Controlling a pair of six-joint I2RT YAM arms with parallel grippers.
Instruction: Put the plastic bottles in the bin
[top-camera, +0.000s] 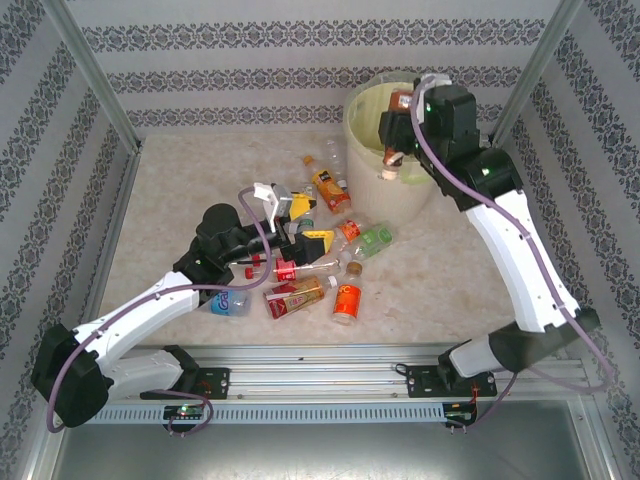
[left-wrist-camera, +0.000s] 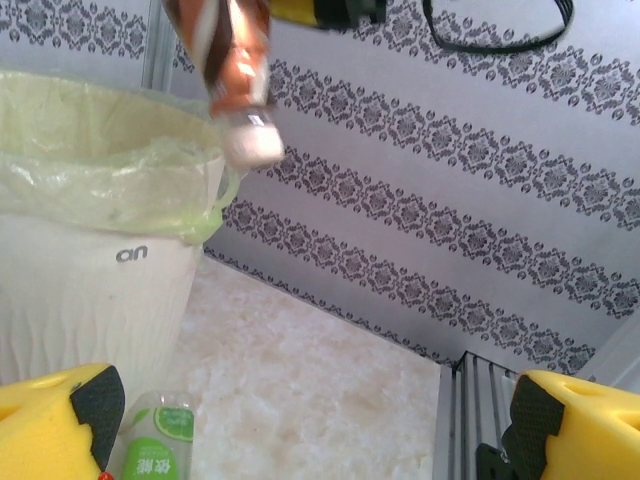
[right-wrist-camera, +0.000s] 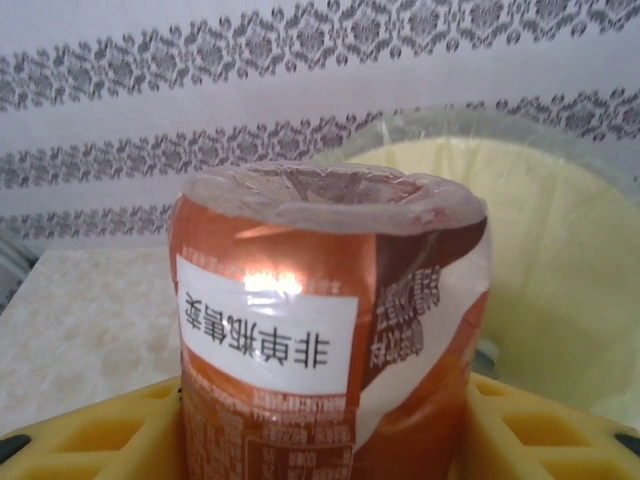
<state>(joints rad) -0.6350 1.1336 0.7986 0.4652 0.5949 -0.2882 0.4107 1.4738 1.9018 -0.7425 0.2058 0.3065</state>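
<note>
Starting on the left: the left gripper (top-camera: 308, 222) hangs over the top of the bottle pile (top-camera: 320, 275) with its yellow foam fingers (left-wrist-camera: 50, 430) spread wide and nothing between them. From its wrist camera, a green-labelled bottle (left-wrist-camera: 160, 440) sits just beyond one finger on the marble-look table (top-camera: 180, 200). The rest of the plastic bottles are a jumble mid-table, lying flat at all sorts of angles. They're thin clear plastic with glossy orange, red, blue and green wraps and little screw caps.

Further right is the bin (top-camera: 372, 120), a big round cream bucket with a fluted wall and a crinkly pale yellow bag (left-wrist-camera: 110, 160) folded over the rim. The right gripper (top-camera: 398, 130) is up above it, pinching an orange-labelled bottle (top-camera: 393, 158) across its body.

This is the bit that matters imo: the bottle's long axis is pretty much vertical, with the white cap (left-wrist-camera: 250, 145) pointing down and the dimpled base up toward the wrist camera. The bin's mouth looks to be right underneath, maybe a bit toward the near rim, hard to say exactly. So the right arm is clearly the one at the bin. I'd guess it just has to let its fingers part and the bottle drops in cap first. It's light and slick, so it could glance off the rim if it's not centred.
</note>
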